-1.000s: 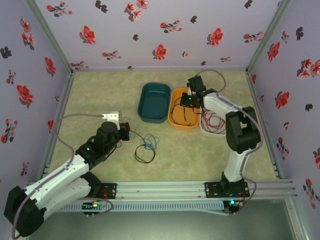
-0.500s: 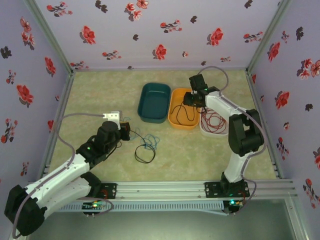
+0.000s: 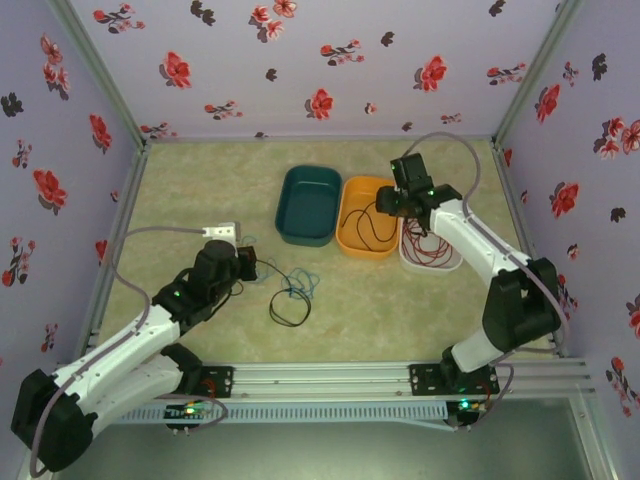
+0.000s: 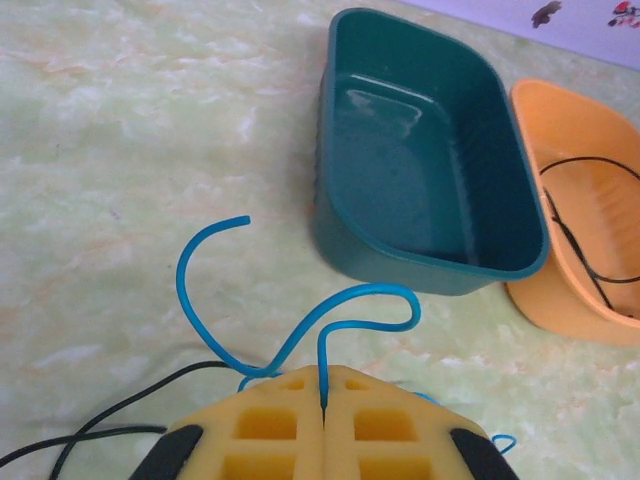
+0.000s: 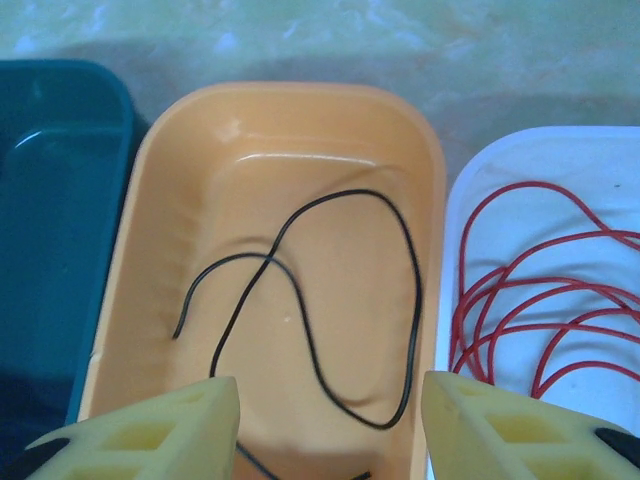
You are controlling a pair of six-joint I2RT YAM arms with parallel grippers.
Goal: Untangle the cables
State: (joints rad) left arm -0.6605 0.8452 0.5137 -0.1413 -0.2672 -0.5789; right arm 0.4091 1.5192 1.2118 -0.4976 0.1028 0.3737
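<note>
Pinching thin blue wire point(image 4: 345, 300), left gripper point(image 4: 325, 395) clamped, right gripper point(image 5: 328, 400) parted above smooth orange tray point(image 5: 290, 92)

The left arm point(image 3: 130, 345) reaches low and diagonally from its base toward the middle of the table, elbow bent. The left gripper point(image 4: 325, 388) has its yellow fingers point(image 4: 265, 430) pressed flat together, pinching a blue cable point(image 4: 380, 289) in the seam between them. The right arm point(image 3: 480, 250) stretches far forward and leans to the left (forearm long and nearly straight, wrist tipped downward), and the right gripper point(image 5: 330, 400) hangs with its two yellow fingers spread well apart.
</note>
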